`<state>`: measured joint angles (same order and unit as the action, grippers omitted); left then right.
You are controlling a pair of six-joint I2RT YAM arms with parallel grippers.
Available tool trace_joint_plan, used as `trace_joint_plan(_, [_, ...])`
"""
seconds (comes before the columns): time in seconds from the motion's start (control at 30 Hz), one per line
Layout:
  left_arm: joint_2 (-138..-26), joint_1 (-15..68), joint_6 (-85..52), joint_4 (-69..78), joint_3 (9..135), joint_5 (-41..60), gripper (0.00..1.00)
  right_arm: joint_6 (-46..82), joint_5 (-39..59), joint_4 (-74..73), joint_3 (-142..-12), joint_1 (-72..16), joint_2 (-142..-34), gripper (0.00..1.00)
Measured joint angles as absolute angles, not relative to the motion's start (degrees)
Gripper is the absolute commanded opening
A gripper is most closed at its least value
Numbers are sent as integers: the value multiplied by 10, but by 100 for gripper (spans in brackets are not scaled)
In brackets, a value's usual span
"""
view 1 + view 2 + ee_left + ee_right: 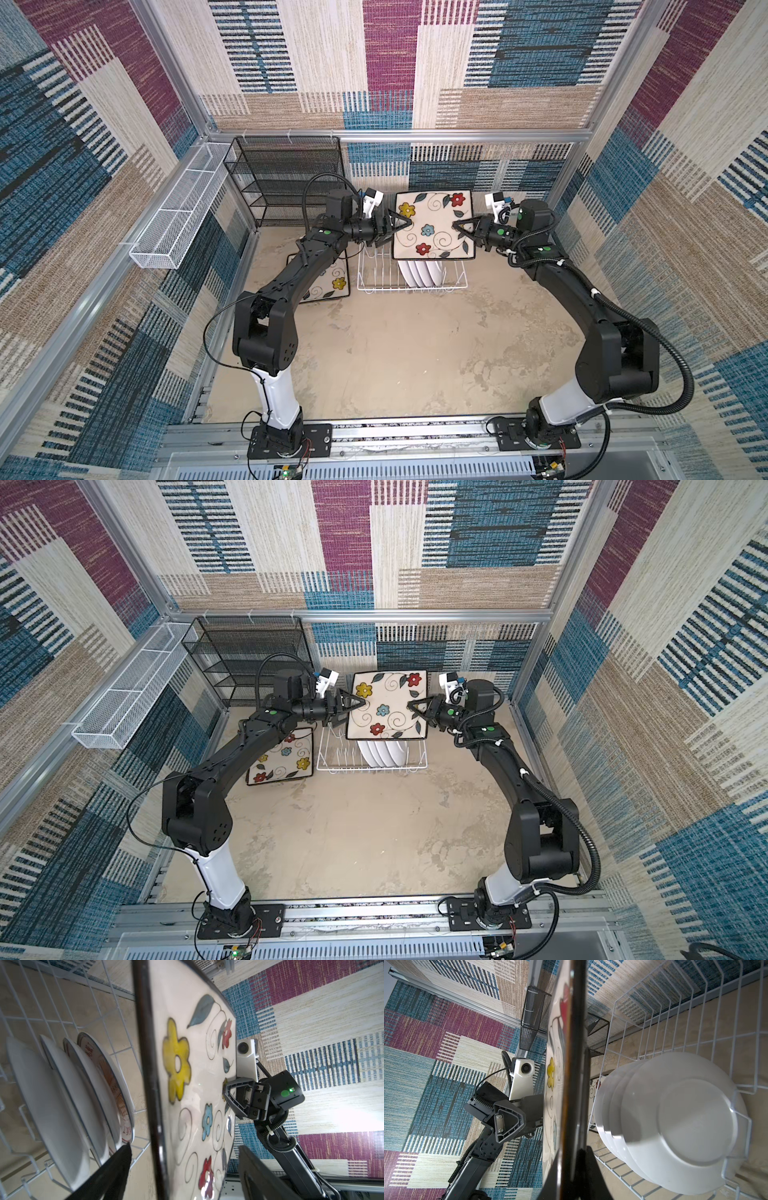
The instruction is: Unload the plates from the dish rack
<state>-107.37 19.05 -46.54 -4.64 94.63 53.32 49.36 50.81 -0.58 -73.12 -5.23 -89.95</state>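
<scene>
At the far left a flat square plate [282, 756] lies face up on the surface [395, 353], partly under the left arm and just beside the dish rack [368, 266].

The left fingers [403, 223] stand spread, one on each side of the left rim of the lifted square plate [432, 226], and are not yet pinching it. The left wrist view shows the dark rim running between them with a gap on both sides. If they clench off-centre or meet the rim at an angle, they could shove the plate sideways and twist it out of the opposite grip.

The plate hangs in the air above the rack, flowered face toward the arms' bases, over the four round plates [419, 272] standing between the tines. A slip here would drop it onto them, and chipping or toppling looks likely.

On the right, the right fingers [459, 226] are clenched on the plate's right rim. That one narrow pinch on glazed ceramic appears to carry the whole weight. Letting go before the left side has bitten would let the plate fall. Carrying it leftward too low could snag the rack's flared side, or land it hard on the flat plate.
</scene>
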Motion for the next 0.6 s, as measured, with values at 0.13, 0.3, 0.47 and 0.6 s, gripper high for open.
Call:
trace_joint_plan(0.13, [-1081, 196, -473, -31, 949, 552, 71, 499, 514, -10, -731, -52, -901, 0])
trace_joint_plan(0.3, [-1089, 203, -495, -1, 945, 576, 57, 512, 531, -32, -727, -53, -906, 0])
trace_joint_plan(0.47, [-1100, 207, -545, 74, 920, 604, 43, 514, 542, -35, -725, -52, -908, 0])
trace_joint_plan(0.6, [-1106, 206, -580, 111, 915, 610, 32, 518, 541, -38, -725, -52, -910, 0])
